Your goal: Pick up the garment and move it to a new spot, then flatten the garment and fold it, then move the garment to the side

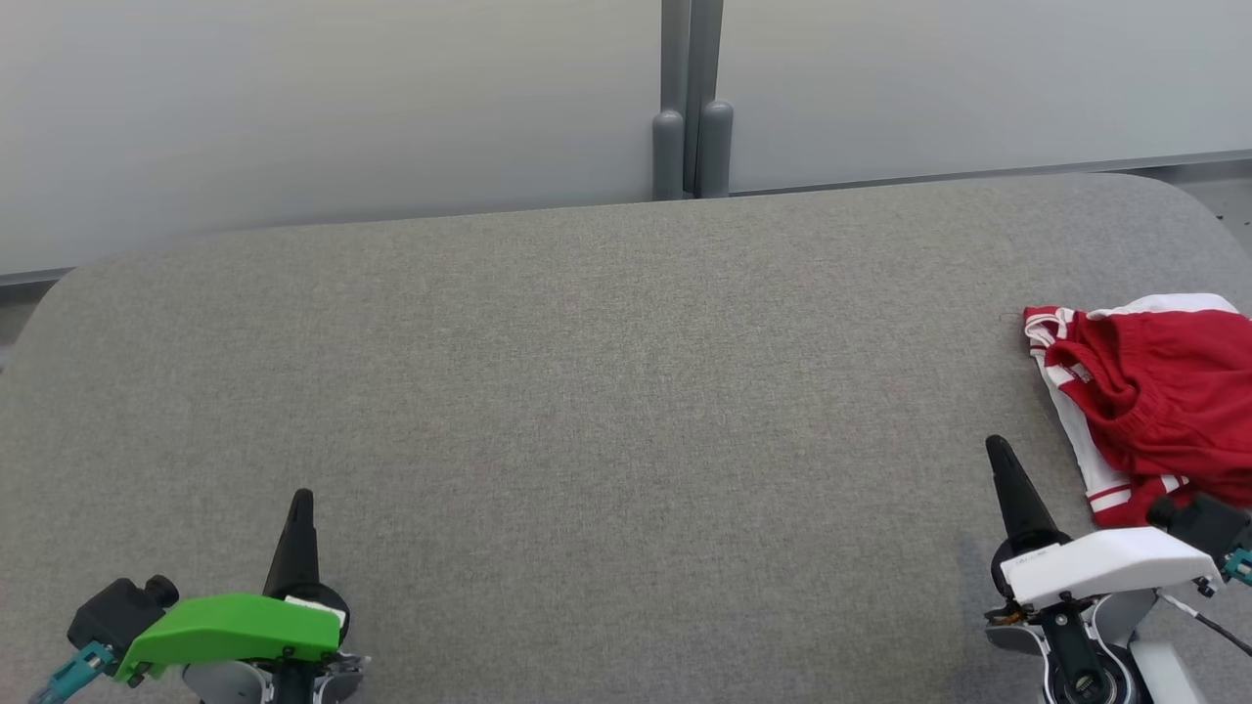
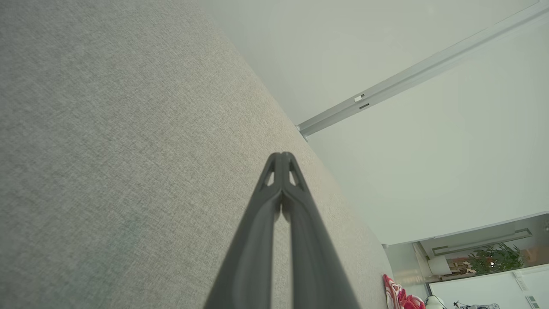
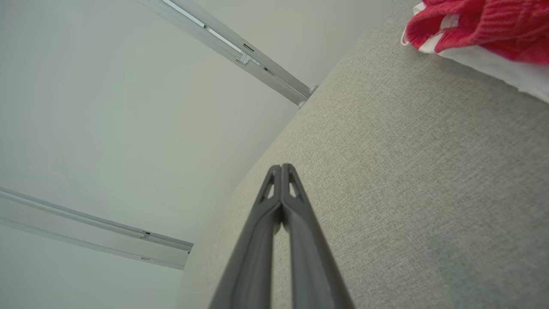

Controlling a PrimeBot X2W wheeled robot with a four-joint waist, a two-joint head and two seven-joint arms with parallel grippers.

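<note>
The garment (image 1: pixel 1164 401) is a crumpled red and white piece lying at the right edge of the grey table (image 1: pixel 587 391); it also appears as the garment (image 3: pixel 480 25) at the top right of the right wrist view and as a small red patch, the garment (image 2: pixel 401 296), low in the left wrist view. My right gripper (image 1: pixel 998 450) is shut and empty, just left of the garment's near corner, apart from it. Its tips (image 3: pixel 281 166) meet above bare fabric. My left gripper (image 1: pixel 301 497) rests shut and empty at the near left, tips (image 2: pixel 282 154) pressed together.
A pale partition wall (image 1: pixel 342 108) with a grey post (image 1: pixel 693 137) runs close behind the table's far edge. The table's corners are rounded. A potted plant (image 2: pixel 497 257) and room fittings stand far off past the table's right end.
</note>
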